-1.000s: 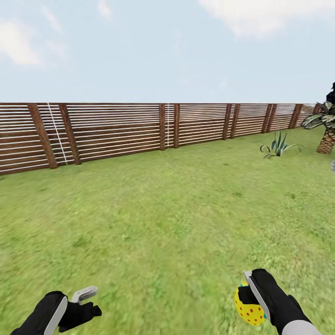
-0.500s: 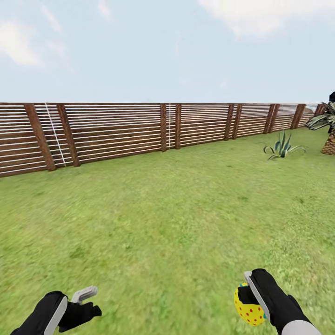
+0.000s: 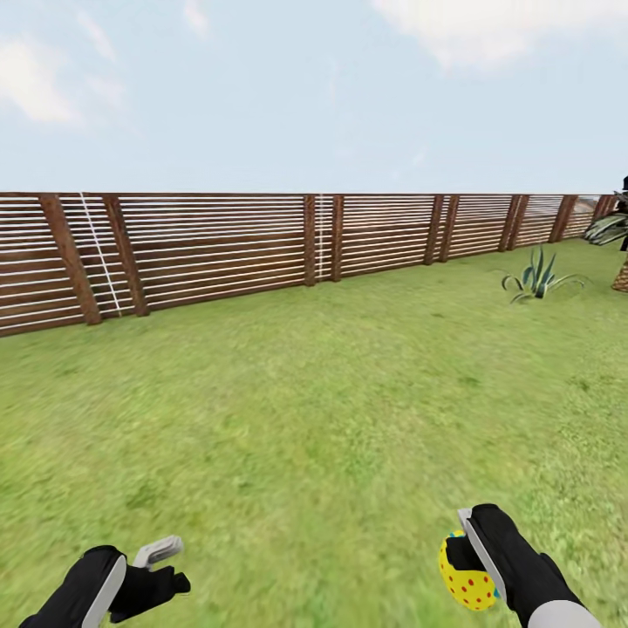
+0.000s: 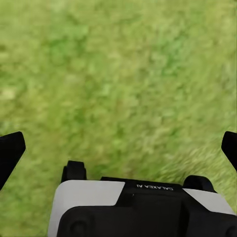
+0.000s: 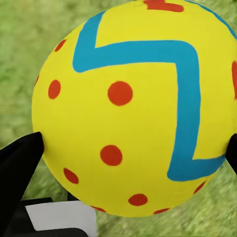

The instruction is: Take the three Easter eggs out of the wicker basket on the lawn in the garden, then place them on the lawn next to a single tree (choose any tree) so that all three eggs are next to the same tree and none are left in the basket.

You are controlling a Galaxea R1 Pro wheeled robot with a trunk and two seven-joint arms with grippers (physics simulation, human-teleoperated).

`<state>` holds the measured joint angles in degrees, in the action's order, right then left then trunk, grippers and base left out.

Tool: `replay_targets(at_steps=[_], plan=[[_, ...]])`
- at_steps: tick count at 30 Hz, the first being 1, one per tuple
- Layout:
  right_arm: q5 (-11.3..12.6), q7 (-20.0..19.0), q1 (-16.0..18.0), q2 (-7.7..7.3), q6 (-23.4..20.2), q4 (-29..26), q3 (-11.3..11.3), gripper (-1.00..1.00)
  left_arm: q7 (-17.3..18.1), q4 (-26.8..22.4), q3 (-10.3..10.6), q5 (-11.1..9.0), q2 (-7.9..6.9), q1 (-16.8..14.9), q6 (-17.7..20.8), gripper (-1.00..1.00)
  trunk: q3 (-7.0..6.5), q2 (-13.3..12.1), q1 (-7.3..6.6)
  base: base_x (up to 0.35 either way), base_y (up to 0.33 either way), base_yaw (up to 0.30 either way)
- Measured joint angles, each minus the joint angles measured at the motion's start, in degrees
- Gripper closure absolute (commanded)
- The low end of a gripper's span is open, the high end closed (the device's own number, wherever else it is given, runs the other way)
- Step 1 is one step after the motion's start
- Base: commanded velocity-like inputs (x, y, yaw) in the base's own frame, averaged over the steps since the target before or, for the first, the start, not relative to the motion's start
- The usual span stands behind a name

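- Head view: lawn [image 3: 331,410], mottled green, running to a brown slatted fence [image 3: 218,249] under pale sky. A spiky plant [image 3: 536,279] stands at far right, with part of a palm [image 3: 615,235] cut off by the frame edge.
- Head view: left gripper [image 3: 161,567] low at left, over grass, fingers spread, nothing between them.
- Head view: right gripper [image 3: 467,563] low at right, closed around an egg [image 3: 462,580]; yellow shell, red dots, a trace of blue at its edges. The egg is held above the grass.
- Left wrist view: left gripper [image 4: 118,148], two dark fingertips [image 4: 10,150] wide apart at either edge, blurred grass [image 4: 118,74] between.
- Right wrist view: egg [image 5: 133,106] close up, yellow, one broad blue zigzag band, scattered red dots, a red mark at its crown. Dark fingers [image 5: 19,163] press its two sides; grass [image 5: 29,34] behind.
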<state>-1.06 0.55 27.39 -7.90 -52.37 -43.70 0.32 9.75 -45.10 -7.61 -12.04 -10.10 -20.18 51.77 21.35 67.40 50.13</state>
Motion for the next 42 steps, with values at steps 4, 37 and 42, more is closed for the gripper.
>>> replay_targets(at_steps=[4, 37, 42], plan=[[0.0, 0.0, 0.0, 0.00, 0.0, 0.0, 0.0, 1.00, 0.0, 0.0, 0.0, 0.0, -0.01, 0.0, 0.0, -1.00, 0.00, 0.0, 0.00, 0.336, 0.153, 0.000], [-0.6, 0.0, 0.0, 0.96, 0.0, 0.0, -0.1, 1.00, 0.0, 0.0, 0.0, 0.0, 0.06, 0.0, 0.0, -1.00, 0.00, 0.0, 0.00, 0.336, 0.146, 0.000], [-0.5, 0.0, 0.0, 0.90, 0.0, 0.0, -0.1, 1.00, 0.0, 0.0, 0.0, 0.0, 0.06, 0.0, 0.0, -1.00, 0.00, 0.0, 0.00, 0.336, 0.128, -0.013]])
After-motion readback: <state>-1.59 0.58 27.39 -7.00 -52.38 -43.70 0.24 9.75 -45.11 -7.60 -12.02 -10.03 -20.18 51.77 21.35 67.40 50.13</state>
